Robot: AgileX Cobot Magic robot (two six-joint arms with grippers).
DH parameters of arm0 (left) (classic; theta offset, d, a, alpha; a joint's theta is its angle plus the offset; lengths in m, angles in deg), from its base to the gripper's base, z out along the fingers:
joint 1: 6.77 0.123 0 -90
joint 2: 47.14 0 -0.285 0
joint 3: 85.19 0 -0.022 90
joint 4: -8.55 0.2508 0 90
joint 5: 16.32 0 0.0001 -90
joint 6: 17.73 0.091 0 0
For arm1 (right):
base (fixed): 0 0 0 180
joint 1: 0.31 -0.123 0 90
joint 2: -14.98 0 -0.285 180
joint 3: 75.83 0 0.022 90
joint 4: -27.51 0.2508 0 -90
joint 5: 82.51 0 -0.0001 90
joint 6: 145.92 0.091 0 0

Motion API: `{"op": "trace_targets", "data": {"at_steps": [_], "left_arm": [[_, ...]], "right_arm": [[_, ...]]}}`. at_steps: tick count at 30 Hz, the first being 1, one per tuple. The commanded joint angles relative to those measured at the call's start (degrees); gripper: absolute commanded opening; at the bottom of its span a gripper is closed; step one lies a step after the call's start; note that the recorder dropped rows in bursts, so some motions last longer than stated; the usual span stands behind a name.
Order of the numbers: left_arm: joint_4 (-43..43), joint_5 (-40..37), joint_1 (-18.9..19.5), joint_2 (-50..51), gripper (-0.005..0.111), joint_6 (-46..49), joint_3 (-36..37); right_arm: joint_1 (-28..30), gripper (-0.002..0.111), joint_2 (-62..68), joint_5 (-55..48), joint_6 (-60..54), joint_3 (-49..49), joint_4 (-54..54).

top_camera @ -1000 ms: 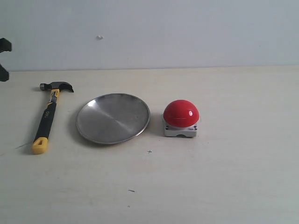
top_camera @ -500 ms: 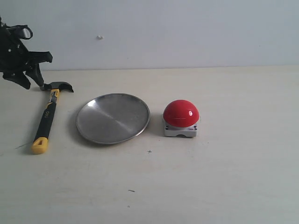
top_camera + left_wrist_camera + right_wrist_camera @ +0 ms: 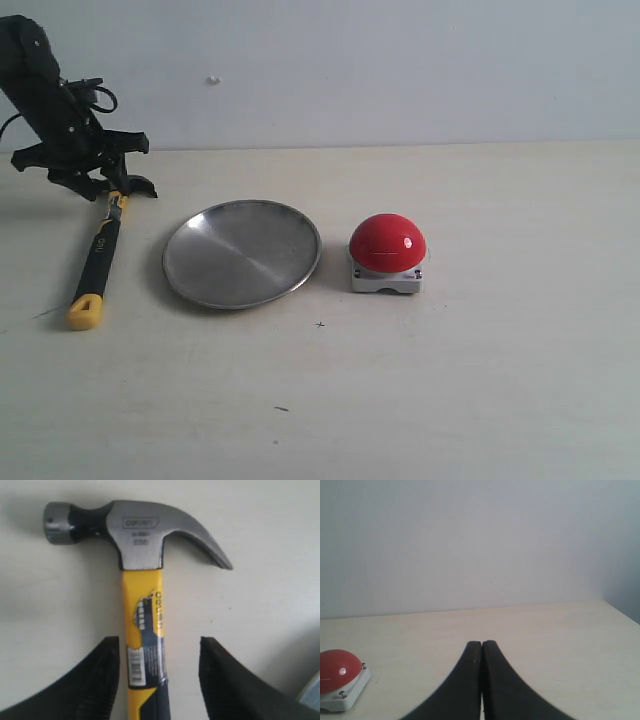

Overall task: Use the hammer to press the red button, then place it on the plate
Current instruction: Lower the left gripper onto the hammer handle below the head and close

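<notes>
The hammer [image 3: 98,258] lies flat on the table at the left, head at the far end and yellow end toward the front. My left gripper [image 3: 97,187] hovers over its head end, open. In the left wrist view the yellow neck of the hammer [image 3: 142,610] runs between the two black fingers [image 3: 102,680] with gaps on both sides. The silver plate [image 3: 242,252] sits right of the hammer. The red button [image 3: 387,243] on its grey base stands right of the plate, also seen as the button [image 3: 337,672] in the right wrist view. My right gripper [image 3: 481,645] is shut and empty.
A pale wall [image 3: 400,70] rises behind the light wooden table [image 3: 480,380]. A sliver of the plate's rim [image 3: 312,695] shows at the corner of the left wrist view.
The left arm has come in from the left edge and moved right and down, so its open gripper now hangs over the hammer's head end. Hammer, plate and button have not moved.
</notes>
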Motion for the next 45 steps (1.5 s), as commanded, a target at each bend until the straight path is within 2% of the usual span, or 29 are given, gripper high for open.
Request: {"op": "trace_targets", "data": {"at_steps": [1, 10, 34, 36, 37, 39, 45], "left_arm": [[3.8, -1.4, -1.2, 2.0, 0.049, -2.4, -4.4], [4.8, -2.4, -1.3, 4.1, 0.049, -3.3, -5.6], [7.1, 3.7, -1.2, 7.4, 0.048, -3.4, -5.9], [7.1, 3.0, -1.2, 7.4, 0.034, -3.4, -5.9], [6.7, 1.9, -1.2, 7.4, 0.016, -3.4, -5.9], [6.7, -0.4, -1.2, 7.4, 0.001, -2.9, -5.9], [6.3, -2.6, -1.2, 7.4, 0.000, -2.9, -5.9]], "right_arm": [[0.5, 0.000, -0.4, 0.5, -0.3, -0.3, 0.3], [0.5, 0.000, -0.4, 0.5, -0.3, -0.3, 0.3], [0.5, 0.000, -0.4, 0.5, -0.3, -0.3, 0.3], [0.5, 0.000, -0.4, 0.5, -0.3, -0.3, 0.3], [0.5, 0.000, -0.4, 0.5, -0.3, -0.3, 0.3], [0.5, 0.000, -0.4, 0.5, -0.3, -0.3, 0.3], [0.5, 0.000, -0.4, 0.5, -0.3, -0.3, 0.3]]}}
